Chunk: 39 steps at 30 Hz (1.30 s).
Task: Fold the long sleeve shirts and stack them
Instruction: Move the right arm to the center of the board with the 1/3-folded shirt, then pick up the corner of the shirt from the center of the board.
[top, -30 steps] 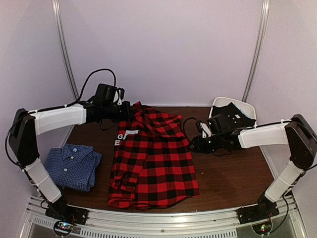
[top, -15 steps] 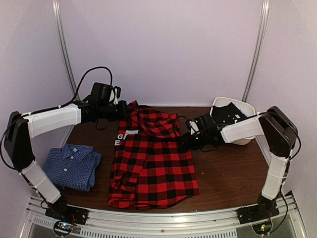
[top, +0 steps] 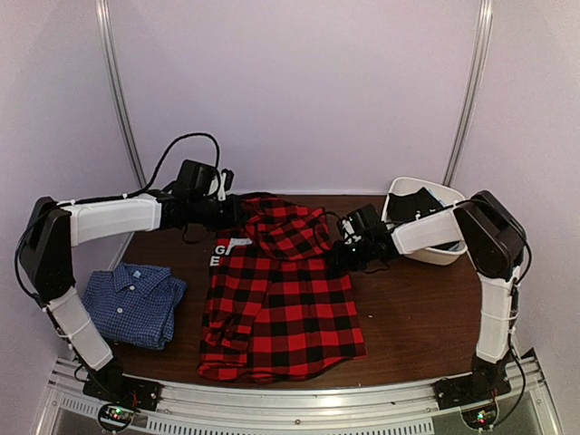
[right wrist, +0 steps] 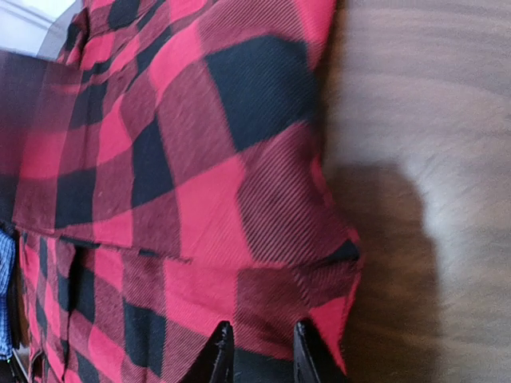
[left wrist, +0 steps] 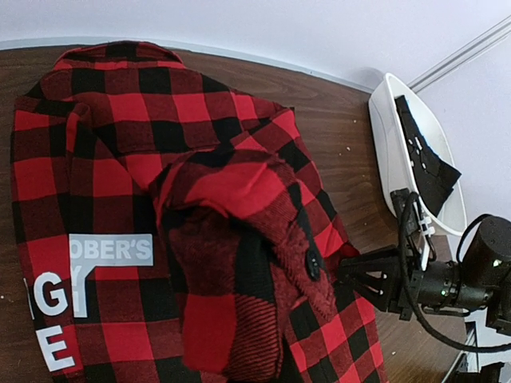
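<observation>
The red-and-black plaid shirt (top: 281, 299) lies spread on the table, with white lettering near its upper left. My left gripper (top: 234, 210) is shut on its upper part, holding a bunched sleeve (left wrist: 239, 239) raised over the body. That cloth hides the left fingers in the left wrist view. My right gripper (top: 337, 256) sits at the shirt's right edge. In the right wrist view its tips (right wrist: 262, 351) stand a narrow gap apart over the plaid fabric (right wrist: 200, 159). The blue check shirt (top: 134, 304) lies folded at the near left.
A white bin (top: 449, 256) holding dark cloth (top: 412, 201) stands at the back right, also seen in the left wrist view (left wrist: 383, 144). Bare brown table (top: 426, 308) lies to the right of the plaid shirt. Purple walls enclose the back and sides.
My right gripper has moved left from near the bin to the plaid shirt's right edge, and its jaws have narrowed. The left gripper lowered slightly with the raised cloth.
</observation>
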{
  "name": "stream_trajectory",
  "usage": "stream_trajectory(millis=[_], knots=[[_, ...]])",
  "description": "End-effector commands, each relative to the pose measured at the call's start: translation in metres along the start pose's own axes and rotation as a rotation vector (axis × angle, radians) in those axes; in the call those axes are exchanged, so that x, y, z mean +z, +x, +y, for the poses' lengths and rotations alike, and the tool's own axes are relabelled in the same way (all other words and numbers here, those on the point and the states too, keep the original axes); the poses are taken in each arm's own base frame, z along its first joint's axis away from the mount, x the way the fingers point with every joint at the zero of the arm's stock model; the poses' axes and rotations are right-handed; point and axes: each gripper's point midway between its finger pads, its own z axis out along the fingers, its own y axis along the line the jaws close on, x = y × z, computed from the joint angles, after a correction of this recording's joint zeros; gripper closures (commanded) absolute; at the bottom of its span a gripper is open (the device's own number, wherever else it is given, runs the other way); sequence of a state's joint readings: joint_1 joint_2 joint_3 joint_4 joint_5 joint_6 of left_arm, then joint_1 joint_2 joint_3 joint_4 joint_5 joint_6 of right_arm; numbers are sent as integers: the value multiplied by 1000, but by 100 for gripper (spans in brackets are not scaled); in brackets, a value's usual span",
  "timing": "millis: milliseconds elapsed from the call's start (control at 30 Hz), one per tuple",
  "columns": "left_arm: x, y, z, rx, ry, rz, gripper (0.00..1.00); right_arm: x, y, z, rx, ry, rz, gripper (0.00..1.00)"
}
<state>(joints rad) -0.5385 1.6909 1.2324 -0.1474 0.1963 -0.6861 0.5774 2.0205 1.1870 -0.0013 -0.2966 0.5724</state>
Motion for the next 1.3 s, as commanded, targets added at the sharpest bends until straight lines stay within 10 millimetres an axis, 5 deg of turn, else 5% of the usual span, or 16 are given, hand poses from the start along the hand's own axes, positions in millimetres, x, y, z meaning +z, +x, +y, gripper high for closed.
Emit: stream_trajectory(millis=[0, 167, 333, 533, 800, 1267], knots=[[15, -6, -16, 30, 71, -16, 100, 5, -7, -52, 14, 153, 15, 73], [30, -5, -22, 29, 92, 0, 100, 2, -26, -65, 10, 183, -2, 73], [36, -8, -24, 19, 100, -4, 100, -16, -37, -53, -26, 175, -11, 68], [37, -9, -26, 15, 108, -1, 100, -58, -20, -38, -62, 163, -9, 57], [36, -7, -29, 11, 124, 7, 100, -107, 46, -37, -56, 184, 39, 53], [39, -13, -36, 28, 142, 8, 100, -157, 176, -46, 31, 231, 231, 53]])
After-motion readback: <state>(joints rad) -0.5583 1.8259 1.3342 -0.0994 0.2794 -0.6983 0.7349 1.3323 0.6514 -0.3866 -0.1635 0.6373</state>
